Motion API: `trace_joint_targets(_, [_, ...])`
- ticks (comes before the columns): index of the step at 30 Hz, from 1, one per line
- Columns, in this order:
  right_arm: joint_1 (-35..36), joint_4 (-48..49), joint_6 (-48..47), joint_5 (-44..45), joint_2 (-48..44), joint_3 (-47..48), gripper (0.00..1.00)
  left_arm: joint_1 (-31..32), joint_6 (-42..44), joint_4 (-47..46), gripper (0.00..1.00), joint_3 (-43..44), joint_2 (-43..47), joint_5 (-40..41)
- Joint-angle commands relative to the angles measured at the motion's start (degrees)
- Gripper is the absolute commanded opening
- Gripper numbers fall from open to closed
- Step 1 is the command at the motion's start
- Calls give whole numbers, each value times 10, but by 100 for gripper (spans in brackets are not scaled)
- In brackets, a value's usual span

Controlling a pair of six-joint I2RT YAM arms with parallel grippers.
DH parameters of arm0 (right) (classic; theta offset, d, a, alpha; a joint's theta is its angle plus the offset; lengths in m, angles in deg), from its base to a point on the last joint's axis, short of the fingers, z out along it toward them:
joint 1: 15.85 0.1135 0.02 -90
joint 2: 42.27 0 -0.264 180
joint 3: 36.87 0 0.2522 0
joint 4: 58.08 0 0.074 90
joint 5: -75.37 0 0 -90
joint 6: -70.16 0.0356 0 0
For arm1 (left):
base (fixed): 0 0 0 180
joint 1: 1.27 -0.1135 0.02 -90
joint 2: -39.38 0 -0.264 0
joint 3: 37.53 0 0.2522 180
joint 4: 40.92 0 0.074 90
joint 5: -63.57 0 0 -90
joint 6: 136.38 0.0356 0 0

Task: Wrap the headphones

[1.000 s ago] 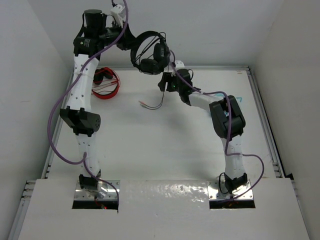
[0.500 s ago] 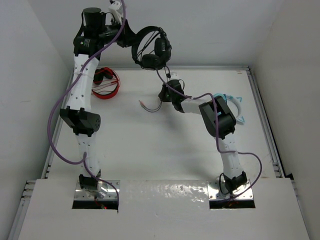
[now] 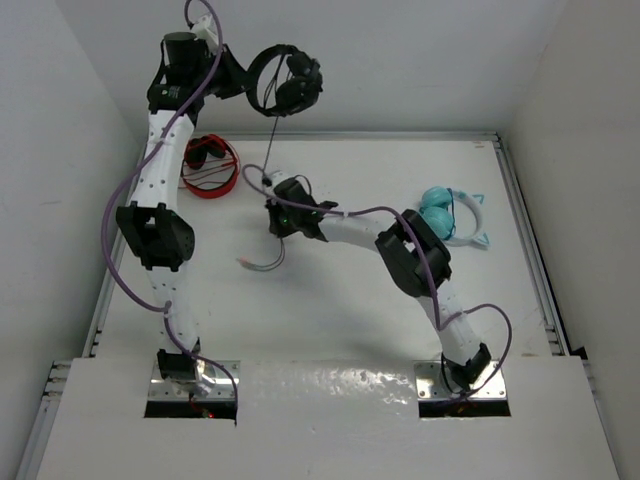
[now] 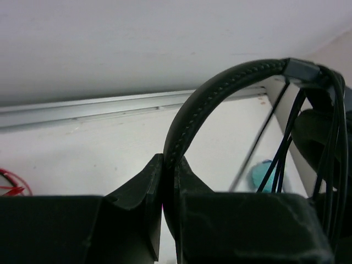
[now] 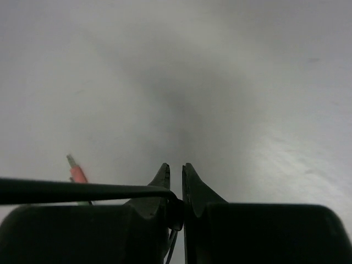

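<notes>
High at the back, the black headphones [image 3: 287,84] hang in the air, held by the thin headband [image 4: 220,82], which my left gripper [image 3: 243,80] is shut on; the band is pinched between its jaws [image 4: 169,165]. Several turns of dark cable [image 4: 286,148] lie over the earcup side. From the earcups the cable [image 3: 271,135] drops to my right gripper [image 3: 285,215], low over the table. That gripper [image 5: 176,168] is shut on the cable [image 5: 82,191]. The cable's free end with its plugs [image 3: 247,264] lies on the table, pink and green tips [image 5: 77,173] showing.
Red headphones [image 3: 210,165] lie on the table at the back left, under the left arm. Teal headphones with a white cat-ear band [image 3: 452,214] lie at the right, beside the right arm's elbow. White walls close in the table on three sides.
My right gripper shut on the cable and swung left and nearer, drawing the cable down and uncovering the teal headphones. The left arm carried the black headphones down and to the left.
</notes>
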Motion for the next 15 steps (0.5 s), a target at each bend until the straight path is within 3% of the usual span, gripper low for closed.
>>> trace_joint_targets(1, [63, -135, -103, -63, -73, 61, 0, -4, -29, -76, 0, -23, 11, 68])
trace_joint_targets(9, [105, -293, -167, -134, -110, 215, 0, 12, 188, -122, 0, -156, 12, 215])
trace_joint_targets(15, [88, -399, -240, -20, -139, 341, 0, 21, 384, -87, 0, -222, 16, 166])
